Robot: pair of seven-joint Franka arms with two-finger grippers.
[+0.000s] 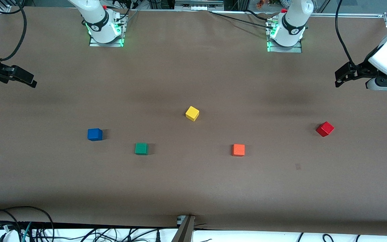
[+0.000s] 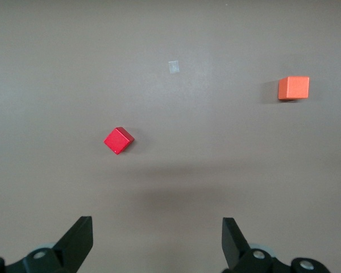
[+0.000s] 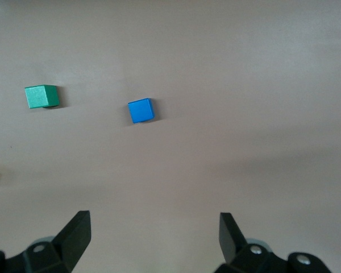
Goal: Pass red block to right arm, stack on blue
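Red block (image 1: 325,128) at 7 o'clock from left end effector (image 1: 343,76), open, nearest; right end effector (image 1: 25,78) open, waiting.

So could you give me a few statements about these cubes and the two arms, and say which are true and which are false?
1. The red block lies alone on the table, with nothing gripping it. True.
2. The left tool is shut on the red block. False: it is open and empty, up over the table at the left arm's end.
3. The blue cube already has a cube stacked on it. False: its top is bare.
4. The yellow cube lies farther from the front camera than the orange cube. True.
5. The right tool is open and holds nothing. True.
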